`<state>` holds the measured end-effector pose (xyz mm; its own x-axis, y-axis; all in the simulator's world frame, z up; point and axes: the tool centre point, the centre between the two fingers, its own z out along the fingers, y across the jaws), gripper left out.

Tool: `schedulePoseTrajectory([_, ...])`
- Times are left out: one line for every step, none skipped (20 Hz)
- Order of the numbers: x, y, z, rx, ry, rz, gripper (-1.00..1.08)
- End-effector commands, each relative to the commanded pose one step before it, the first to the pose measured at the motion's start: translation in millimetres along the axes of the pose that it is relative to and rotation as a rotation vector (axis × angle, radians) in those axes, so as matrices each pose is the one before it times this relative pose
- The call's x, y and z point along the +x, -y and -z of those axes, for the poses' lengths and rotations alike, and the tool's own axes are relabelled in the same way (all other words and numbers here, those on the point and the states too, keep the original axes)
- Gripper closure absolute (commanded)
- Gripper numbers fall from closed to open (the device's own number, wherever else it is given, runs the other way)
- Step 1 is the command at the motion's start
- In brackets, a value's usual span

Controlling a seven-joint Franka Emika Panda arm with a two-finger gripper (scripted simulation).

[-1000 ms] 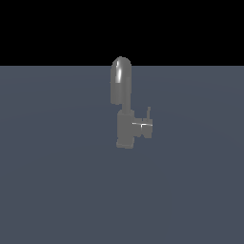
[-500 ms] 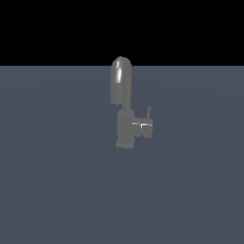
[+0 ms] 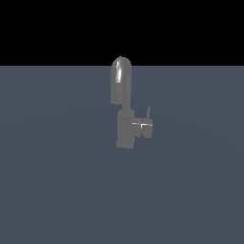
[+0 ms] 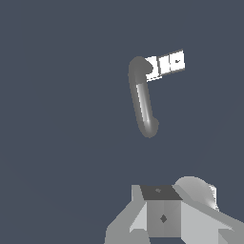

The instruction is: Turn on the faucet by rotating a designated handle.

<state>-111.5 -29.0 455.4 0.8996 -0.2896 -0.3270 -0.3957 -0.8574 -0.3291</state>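
- Your faucet (image 3: 123, 107) stands upright near the middle of the flat slate-blue desk (image 3: 52, 190), its tall round-topped spout (image 3: 121, 78) rising from a narrower blocky body (image 3: 125, 131).
- The handle (image 3: 148, 114) is a thin short lever standing straight up from a stubby cylinder (image 3: 143, 128) that juts from the body toward the exterior view's right.
- Compare this with the exterior pictures from a second ago and half a second ago: you will find no difference. The faucet sits in the same spot, and the lever stands at the same upright angle.
- Neither the arm nor the claw shows in the exterior view, then or now.
- In the wrist view you look down on the faucet (image 4: 143, 97) from above: the spout reads as a curved grey tube, with a bright white blocky part (image 4: 167, 64) touching one end of it. You cannot pick out the lever itself from this angle.
- Pale grey parts of the claw's housing (image 4: 164, 214) fill the near edge of the wrist picture, well apart from the faucet, with bare desk (image 4: 62, 119) between them.
- The fingertips are out of frame, so you cannot tell whether the claw is spread or pressed together. Nothing in either view shows it touching the handle or any part of the fixture.
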Motion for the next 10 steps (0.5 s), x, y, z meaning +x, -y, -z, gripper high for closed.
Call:
schedulePoseTrajectory([16.69, -2.25, -2.69, 0.04193, 0.03534, -0.04603, 1.08])
schedulePoseTrajectory([6.63, -0.85, -1.06, 0.01682, 0.01430, -0.01832, 1.08])
schedulePoseTrajectory([6.67, -0.86, -1.06, 0.01695, 0.01440, -0.01841, 1.08])
schedulePoseTrajectory([6.71, -0.87, -1.07, 0.01708, 0.01451, -0.01852, 1.08])
schedulePoseTrajectory([6.75, -0.87, -1.07, 0.01722, 0.01462, -0.01862, 1.08])
schedulePoseTrajectory([6.80, -0.88, -1.07, 0.01737, 0.01475, -0.01875, 1.08])
schedulePoseTrajectory([6.85, -0.89, -1.08, 0.01753, 0.01488, -0.01888, 1.08])
schedulePoseTrajectory([6.90, -0.91, -1.09, 0.01770, 0.01503, -0.01903, 1.08])
schedulePoseTrajectory([6.96, -0.91, -1.09, 0.01788, 0.01519, -0.01919, 1.08])
schedulePoseTrajectory([7.03, -0.93, -1.10, 0.01808, 0.01536, -0.01938, 1.08])
